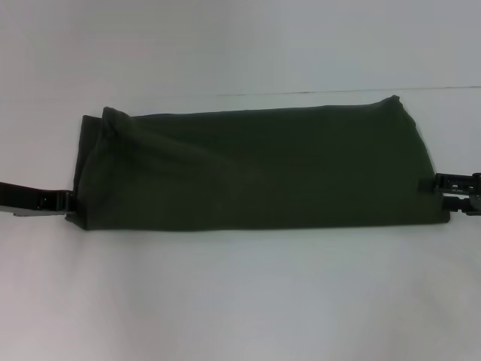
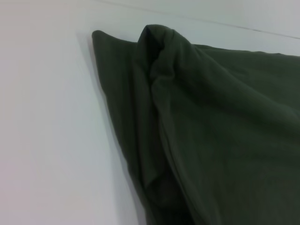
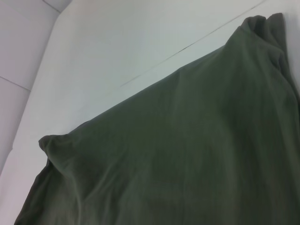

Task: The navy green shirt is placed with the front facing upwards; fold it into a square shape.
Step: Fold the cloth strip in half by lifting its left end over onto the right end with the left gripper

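On table (image 1: 240, 301), shirt (image 1: 255, 169) long axis left-right.

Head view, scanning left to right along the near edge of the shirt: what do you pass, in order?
left gripper at the shirt's left end → navy green shirt, folded into a long band on the white table → right gripper at the shirt's right end.

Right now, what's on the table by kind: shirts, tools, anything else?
Shirt: 1, navy green, folded into a long band
Tools: 0
Other items: 0
Total: 1
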You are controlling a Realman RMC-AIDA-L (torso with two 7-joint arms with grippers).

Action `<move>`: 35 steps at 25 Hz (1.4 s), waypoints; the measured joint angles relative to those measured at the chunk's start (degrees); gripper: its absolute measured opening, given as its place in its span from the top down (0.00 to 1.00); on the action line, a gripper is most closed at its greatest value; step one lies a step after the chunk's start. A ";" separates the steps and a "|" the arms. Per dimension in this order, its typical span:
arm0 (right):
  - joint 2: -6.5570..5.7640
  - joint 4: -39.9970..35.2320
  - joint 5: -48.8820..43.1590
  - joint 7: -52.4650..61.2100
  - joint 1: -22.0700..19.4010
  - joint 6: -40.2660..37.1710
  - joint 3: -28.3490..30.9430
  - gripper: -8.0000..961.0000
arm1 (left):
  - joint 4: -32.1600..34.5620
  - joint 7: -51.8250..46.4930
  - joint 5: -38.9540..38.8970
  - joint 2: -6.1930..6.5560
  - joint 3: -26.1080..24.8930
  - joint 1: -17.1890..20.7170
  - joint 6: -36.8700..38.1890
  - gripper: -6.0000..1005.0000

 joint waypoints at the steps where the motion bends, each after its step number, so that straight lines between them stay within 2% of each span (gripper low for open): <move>1: -0.02 -0.04 0.00 0.15 0.00 -0.03 -0.09 0.02 | 0.00 0.00 0.05 0.00 0.00 0.00 -0.06 0.86; 2: -0.03 -0.08 0.00 0.30 0.00 -0.09 -0.16 0.02 | 0.00 0.00 0.08 0.00 0.00 0.00 -0.14 0.90; 7: -0.28 -0.10 0.00 1.60 0.27 -0.42 -0.21 0.02 | -0.05 0.01 0.14 -0.06 0.51 0.00 -0.43 0.99; 12: -2.11 -1.86 -4.06 9.05 2.99 -2.80 -0.09 0.02 | -0.05 -0.02 0.23 -0.23 1.22 -0.02 -0.63 0.99; 15: -2.47 -5.46 -10.65 13.45 5.79 -5.32 0.49 0.02 | -0.02 0.12 0.24 -0.26 1.32 -0.15 -0.58 0.99; 20: -1.77 -9.02 -23.75 19.41 11.37 -8.57 1.49 0.02 | 0.05 0.57 0.21 -0.26 1.33 -0.22 -0.51 0.99; 23: -1.17 -9.09 -27.92 20.42 13.22 -8.39 1.80 0.02 | 0.08 0.94 0.19 -0.26 1.32 -0.16 -0.58 0.99; 28: -0.45 -8.38 -30.40 20.69 14.01 -6.02 1.17 0.02 | 0.08 1.17 0.17 -0.26 1.21 -0.14 -0.59 0.99; 35: -0.28 -5.56 -30.62 20.23 13.44 -1.17 0.96 0.02 | -0.05 1.18 0.14 -0.26 1.18 -0.16 -0.54 0.99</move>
